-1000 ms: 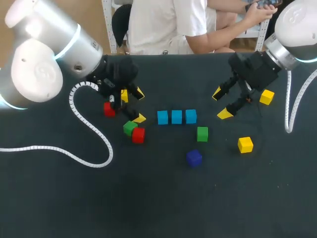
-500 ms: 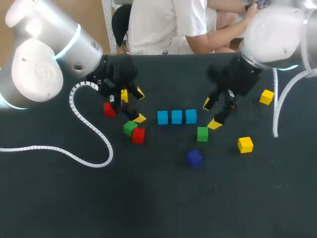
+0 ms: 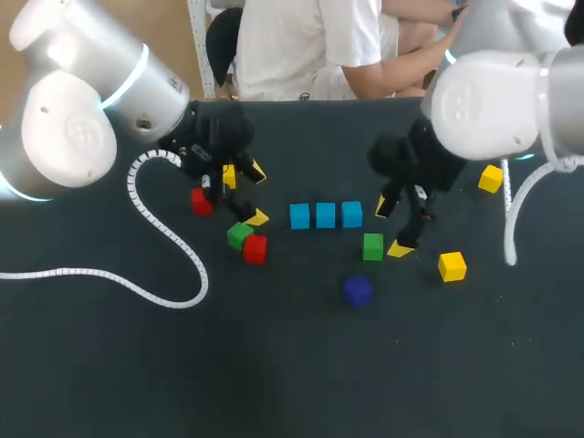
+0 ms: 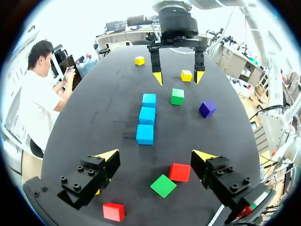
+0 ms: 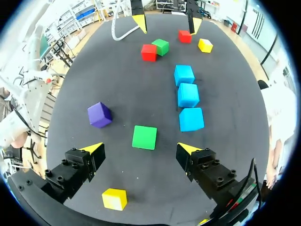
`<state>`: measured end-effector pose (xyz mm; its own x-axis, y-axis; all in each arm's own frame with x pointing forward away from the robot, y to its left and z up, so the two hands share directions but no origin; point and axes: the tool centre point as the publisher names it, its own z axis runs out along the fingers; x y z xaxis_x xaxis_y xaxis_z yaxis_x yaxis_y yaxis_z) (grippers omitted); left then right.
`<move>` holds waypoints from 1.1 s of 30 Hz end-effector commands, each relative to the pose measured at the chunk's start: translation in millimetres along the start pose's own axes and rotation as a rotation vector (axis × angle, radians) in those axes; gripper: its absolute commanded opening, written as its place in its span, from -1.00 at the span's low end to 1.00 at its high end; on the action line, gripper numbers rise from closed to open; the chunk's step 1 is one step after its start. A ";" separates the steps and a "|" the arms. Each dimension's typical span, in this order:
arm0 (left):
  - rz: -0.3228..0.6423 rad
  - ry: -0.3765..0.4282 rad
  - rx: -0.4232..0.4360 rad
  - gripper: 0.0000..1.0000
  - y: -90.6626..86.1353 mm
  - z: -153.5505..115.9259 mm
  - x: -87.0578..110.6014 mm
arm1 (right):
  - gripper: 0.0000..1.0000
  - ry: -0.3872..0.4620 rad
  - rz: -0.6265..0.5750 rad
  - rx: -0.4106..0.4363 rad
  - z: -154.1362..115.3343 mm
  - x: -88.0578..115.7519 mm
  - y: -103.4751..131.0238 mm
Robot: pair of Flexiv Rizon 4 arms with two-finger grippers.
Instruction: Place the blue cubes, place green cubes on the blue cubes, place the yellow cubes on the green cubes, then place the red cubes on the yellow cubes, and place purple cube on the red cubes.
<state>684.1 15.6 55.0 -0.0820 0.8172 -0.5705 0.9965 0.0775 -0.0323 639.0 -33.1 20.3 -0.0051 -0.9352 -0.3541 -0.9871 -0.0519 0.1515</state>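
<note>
Right gripper [image 3: 391, 227]: fingers wide apart, empty; green cube [image 5: 144, 137] just ahead, between finger lines, no contact seen. Left gripper [image 3: 256, 193]: wide apart, empty; second green cube [image 4: 163, 185] and red cube [image 4: 179, 172] just beside each other under it. Three blue cubes [image 3: 326, 215] in row mid-table, side by side. Purple cube [image 3: 357, 290] near first green cube. Yellow cube [image 3: 452, 265] near right gripper. Table [image 3: 274, 365] dark, matte.
</note>
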 end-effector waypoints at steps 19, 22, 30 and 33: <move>0.002 -0.001 0.004 1.00 2.0 0.5 0.5 | 1.00 -0.098 0.017 -0.040 24.8 2.4 -25.2; 0.002 -0.001 0.004 1.00 2.0 0.5 0.5 | 1.00 -0.100 0.019 -0.044 28.4 3.0 -26.9; 0.002 -0.001 0.004 1.00 2.0 0.5 0.5 | 1.00 -0.106 0.021 -0.032 33.9 4.7 -33.4; 0.002 -0.001 0.004 1.00 2.0 0.5 0.5 | 1.00 -0.104 0.028 -0.020 34.6 5.0 -34.4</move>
<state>684.2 15.5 55.1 -0.0823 0.8176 -0.5699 0.9965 0.0776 -0.0325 668.2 -24.0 -16.2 -0.0493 -0.8951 -0.4431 -0.9821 -0.0375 0.1848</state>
